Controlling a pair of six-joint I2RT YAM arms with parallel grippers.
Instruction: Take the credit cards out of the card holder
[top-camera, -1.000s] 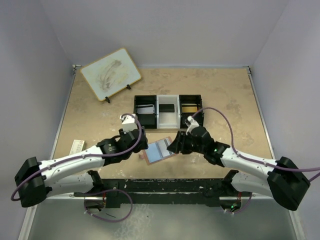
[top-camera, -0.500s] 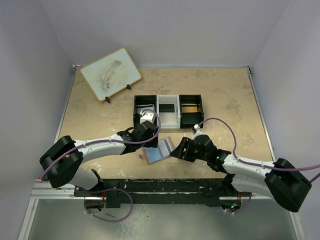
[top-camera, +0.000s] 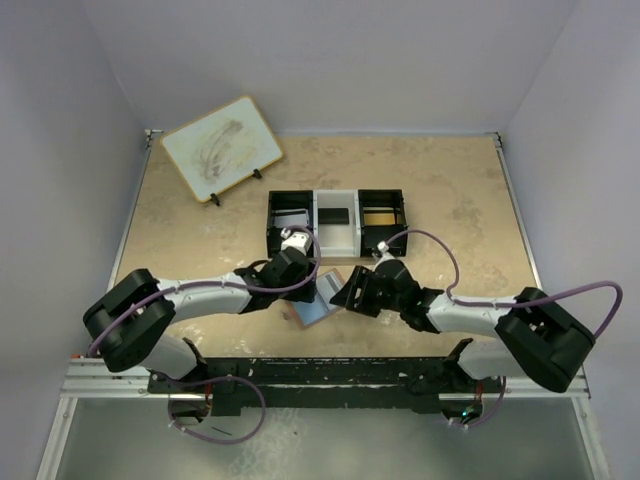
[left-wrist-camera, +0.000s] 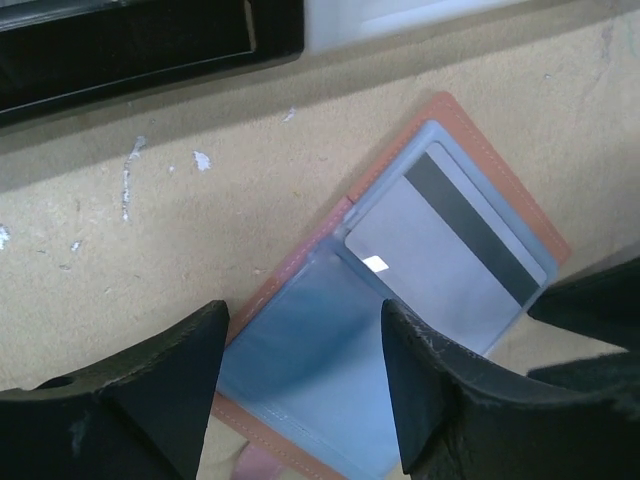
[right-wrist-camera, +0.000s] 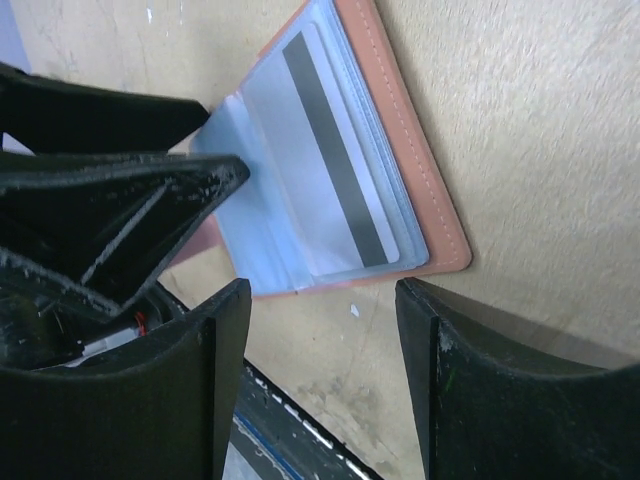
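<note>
Task barely begun, by the look of it: card holder (top-camera: 314, 306) lies opened flat on the table (top-camera: 450, 190), near the front edge btwn the two arms, just in front of the black-white-black tray (top-camera: 270, 226). Brown cover faces down, grey-blue clear sleeves face up. One credit card (left-wrist-camera: 450, 255) sits fully tucked in the sleeve on the half nearer the right arm, back side up w/ dark mag stripe showing. The other half looks empty, or else its contents are hidden, can't tell. Whether more cards are stacked under the visible one, can't tell either. Left claw (left-wrist-camera: 305, 322) hangs low over the empty-looking half, jaws wide apart, gripping nothing; contact w/ the sleeve not clear. Right claw (right-wrist-camera: 322, 296) hovers at the holder's outer edge on the card side, jaws also well apart, nothing in them. So no card is out yet as far as seen; what's left is pinning the holder, sliding the card out and setting it down. Flat items lie in the tray compartments, but too small to say what they are. Writing: none legible. No brand, no numbers, no logo on card or holder; only the stripe and a small bright glare spot on the card. White-and-tan board (top-camera: 222, 148) at far left has a grey smudge, no text.
</note>
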